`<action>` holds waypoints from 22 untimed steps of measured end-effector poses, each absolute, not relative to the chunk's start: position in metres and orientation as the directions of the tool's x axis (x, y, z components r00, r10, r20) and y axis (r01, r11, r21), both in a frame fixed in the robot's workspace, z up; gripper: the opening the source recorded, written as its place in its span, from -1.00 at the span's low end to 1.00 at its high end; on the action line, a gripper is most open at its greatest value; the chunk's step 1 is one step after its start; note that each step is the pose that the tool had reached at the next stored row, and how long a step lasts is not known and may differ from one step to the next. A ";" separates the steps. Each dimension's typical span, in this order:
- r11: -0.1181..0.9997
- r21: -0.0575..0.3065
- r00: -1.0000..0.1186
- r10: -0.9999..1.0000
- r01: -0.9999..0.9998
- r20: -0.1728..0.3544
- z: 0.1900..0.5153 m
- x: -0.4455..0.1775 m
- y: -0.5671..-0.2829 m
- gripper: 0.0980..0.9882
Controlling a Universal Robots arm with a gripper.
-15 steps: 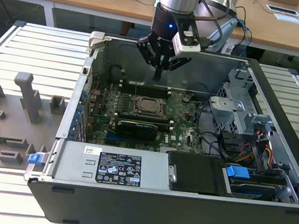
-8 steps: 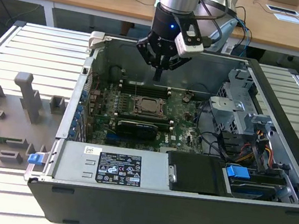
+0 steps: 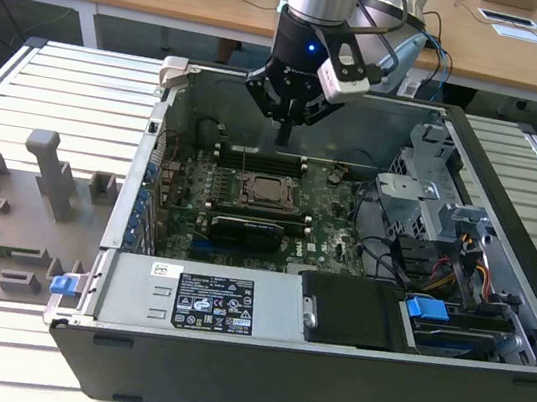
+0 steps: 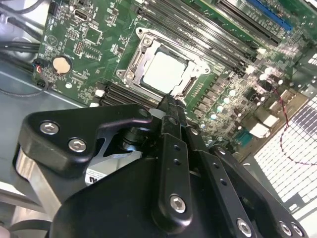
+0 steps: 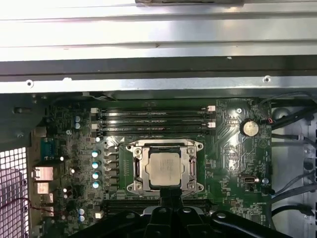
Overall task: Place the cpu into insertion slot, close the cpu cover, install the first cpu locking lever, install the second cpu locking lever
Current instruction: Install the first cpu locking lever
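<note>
My pincer [image 3: 283, 135] is closed, empty, hovering near the cpu [image 5: 164, 168], which sits in the insertion slot [image 5: 130, 168] under the apparently shut cpu cover [image 5: 163, 147]; if I descend off-line, the tip gouges the motherboard [image 5: 228, 163].

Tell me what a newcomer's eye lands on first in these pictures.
In the exterior view, the black pincer hangs shut inside the open computer case, just above the green motherboard. In the first wrist view, the pale cpu sits mid-board, with the silvery cpu cover lying flat around it.
</note>
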State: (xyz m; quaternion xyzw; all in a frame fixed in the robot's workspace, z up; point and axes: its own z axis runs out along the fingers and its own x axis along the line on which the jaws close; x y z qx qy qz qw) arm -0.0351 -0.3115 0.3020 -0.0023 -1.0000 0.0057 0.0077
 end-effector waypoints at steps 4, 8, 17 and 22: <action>0.999 -0.011 -0.999 -0.038 -0.038 0.015 0.302 -0.035 -0.311 -0.98; 0.997 -0.011 -0.997 -0.071 -0.071 0.015 0.302 -0.035 -0.311 -0.98; 0.989 -0.011 -0.989 -0.144 -0.145 0.015 0.302 -0.035 -0.311 -0.98; 0.989 -0.011 -0.989 -0.145 -0.145 0.015 0.302 -0.041 -0.311 -0.98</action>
